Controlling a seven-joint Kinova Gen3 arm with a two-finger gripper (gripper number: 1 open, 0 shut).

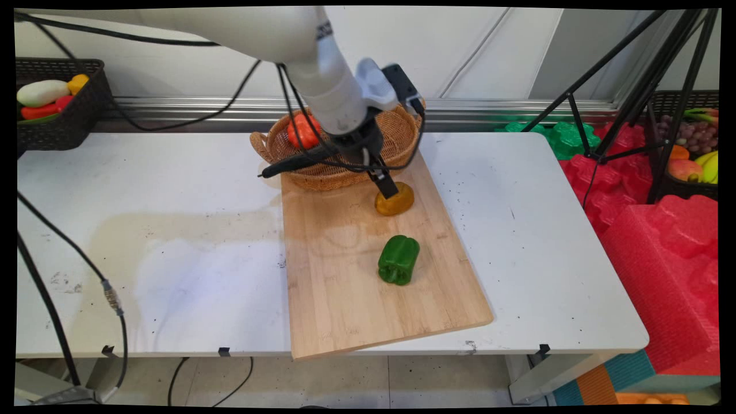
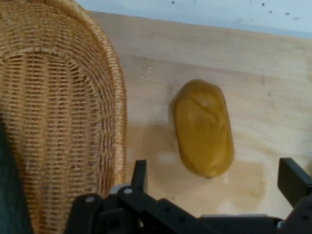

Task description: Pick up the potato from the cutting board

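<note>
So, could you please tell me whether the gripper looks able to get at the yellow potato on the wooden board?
Probably yes: the gripper hangs open right over the yellow potato, nothing lies between them, and the wicker basket sits off to one side.

A long white rectangular table point(image 1: 172, 241) with scuffed, stained top fills the middle of the frame. Behind it, along the top, runs a pale panelled wall point(image 1: 448, 46) with a silver metal rail point(image 1: 506, 107) at its foot. Light tiled floor point(image 1: 345, 379) shows along the bottom edge. Red moulded foam blocks point(image 1: 661, 253) pile up at right, beneath black tripod legs point(image 1: 632, 98).
</note>
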